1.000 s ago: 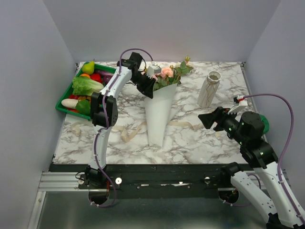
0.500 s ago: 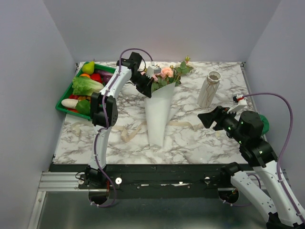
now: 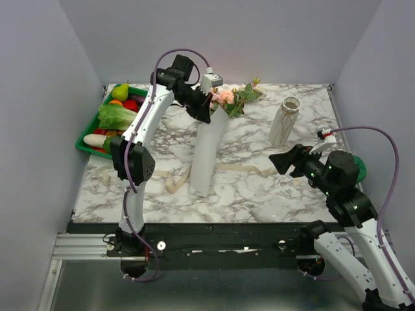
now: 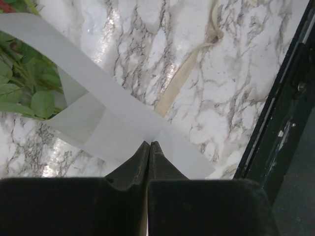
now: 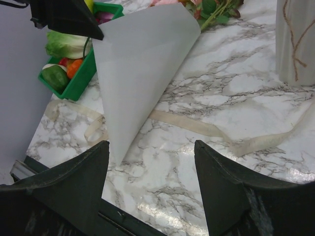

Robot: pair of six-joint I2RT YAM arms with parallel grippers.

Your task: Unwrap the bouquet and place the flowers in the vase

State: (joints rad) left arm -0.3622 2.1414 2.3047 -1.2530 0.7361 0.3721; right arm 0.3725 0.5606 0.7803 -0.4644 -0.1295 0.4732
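**Paper cone pinched at the rim, left of the vase**

Grips the upper rim of the white paper cone with the left gripper, both fingers pressed flat together on the sheet, well to the left of the vase and a little farther back. Holds the cone tilted, wide mouth up at the gripper, pointed tip down at the marble table, nearer than the vase and to its left. Shows the flowers, pink and peach heads among green leaves, at the cone's mouth, between it and the vase; cannot tell whether their stems sit inside the paper. Shows the cream ribbon loose on the table, nearer than the vase, trailing leftward past the cone's tip. Hangs the right gripper just in front of the vase, jaws spread wide with nothing between them. Finds the vase upright, apart from the cone and both grippers. Has a green tray of toy vegetables far left of the vase, past the cone.
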